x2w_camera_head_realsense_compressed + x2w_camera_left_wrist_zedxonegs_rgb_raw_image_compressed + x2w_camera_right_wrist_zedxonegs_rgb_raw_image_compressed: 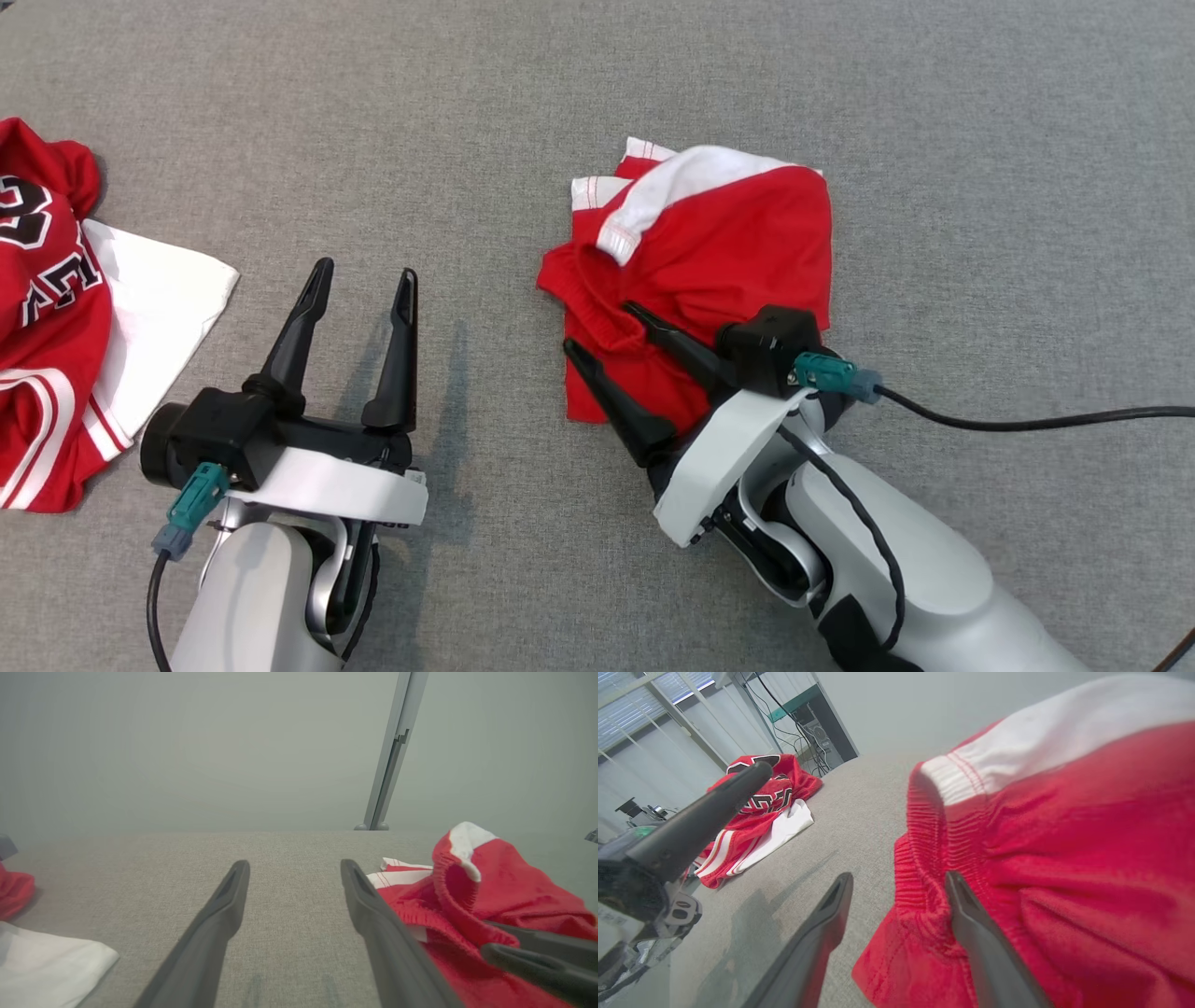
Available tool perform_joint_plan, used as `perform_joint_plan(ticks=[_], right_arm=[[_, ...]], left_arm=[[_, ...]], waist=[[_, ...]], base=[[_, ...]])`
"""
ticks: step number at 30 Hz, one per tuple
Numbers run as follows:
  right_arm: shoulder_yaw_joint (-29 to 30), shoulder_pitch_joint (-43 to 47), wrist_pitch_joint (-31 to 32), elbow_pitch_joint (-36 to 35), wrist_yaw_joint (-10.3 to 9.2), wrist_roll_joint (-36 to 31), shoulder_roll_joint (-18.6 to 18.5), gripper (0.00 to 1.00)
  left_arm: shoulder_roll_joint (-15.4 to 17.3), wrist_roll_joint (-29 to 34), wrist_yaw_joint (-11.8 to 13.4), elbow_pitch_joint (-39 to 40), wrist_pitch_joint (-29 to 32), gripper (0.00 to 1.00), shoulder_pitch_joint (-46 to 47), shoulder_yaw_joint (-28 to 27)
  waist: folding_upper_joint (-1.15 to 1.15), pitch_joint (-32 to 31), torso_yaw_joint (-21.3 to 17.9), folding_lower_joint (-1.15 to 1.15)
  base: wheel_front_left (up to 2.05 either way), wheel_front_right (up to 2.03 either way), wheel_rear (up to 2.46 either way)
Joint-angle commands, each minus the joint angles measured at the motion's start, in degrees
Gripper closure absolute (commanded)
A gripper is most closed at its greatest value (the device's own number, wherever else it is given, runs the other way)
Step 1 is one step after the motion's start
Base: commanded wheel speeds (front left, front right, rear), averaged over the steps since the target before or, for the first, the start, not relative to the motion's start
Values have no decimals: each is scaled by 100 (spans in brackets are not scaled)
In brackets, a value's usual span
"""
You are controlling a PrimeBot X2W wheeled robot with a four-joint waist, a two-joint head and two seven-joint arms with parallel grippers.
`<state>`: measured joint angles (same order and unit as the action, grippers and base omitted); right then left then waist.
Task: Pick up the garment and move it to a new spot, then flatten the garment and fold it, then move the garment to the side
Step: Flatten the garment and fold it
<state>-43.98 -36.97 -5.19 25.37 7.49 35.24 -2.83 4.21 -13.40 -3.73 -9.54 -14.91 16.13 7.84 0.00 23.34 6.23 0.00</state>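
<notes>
The garment is a pair of red shorts with a white band, lying bunched and partly folded on the grey cloth surface right of centre. My right gripper is at its lower left corner and open. One finger rests on the red fabric and the other lies just off its edge. In the right wrist view the elastic waistband of the garment sits between the spread fingers of that gripper. My left gripper stands open over bare surface, left of the garment, holding nothing.
A red jersey with black and white lettering lies on a white cloth at the left edge. A black cable runs right from the right wrist. A grey post stands beyond the far edge.
</notes>
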Motion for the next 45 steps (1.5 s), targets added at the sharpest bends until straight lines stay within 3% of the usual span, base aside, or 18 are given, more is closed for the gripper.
perform_joint_plan(ticks=[1, 11, 20, 30, 38, 45], right_arm=[[-30, 27, -108, -15, 2, 13, -22, 0], [137, 386, -569, -605, 2, -44, -26, 0], [1636, 1345, -777, -1656, 1, -409, -238, 0], [3570, 2127, -669, -2241, 1, -1406, -373, 0], [4233, 2537, -562, -2302, 1, -1822, -522, 0], [4321, 2673, -528, -2331, 1, -1874, -461, 0]], left_arm=[[-3, 41, -29, -4, -26, 0, 92, -4], [-11, 96, -38, -40, -26, 0, -33, -84], [95, 119, 87, 68, -27, 0, -208, -333], [212, 181, 241, 317, 5, 0, -421, -454], [273, 173, 327, 477, 104, 0, -563, -458], [289, 126, 380, 579, 162, 0, -669, -434]], waist=[[0, -3, 2, 0], [0, -154, -95, 0], [0, -413, -318, 0], [0, -601, -485, 0], [0, -697, -489, 0], [0, -715, -485, 0]], base=[[0, 0, 0], [0, 0, 0], [0, 0, 0], [0, 0, 0], [0, 0, 0], [0, 0, 0]])
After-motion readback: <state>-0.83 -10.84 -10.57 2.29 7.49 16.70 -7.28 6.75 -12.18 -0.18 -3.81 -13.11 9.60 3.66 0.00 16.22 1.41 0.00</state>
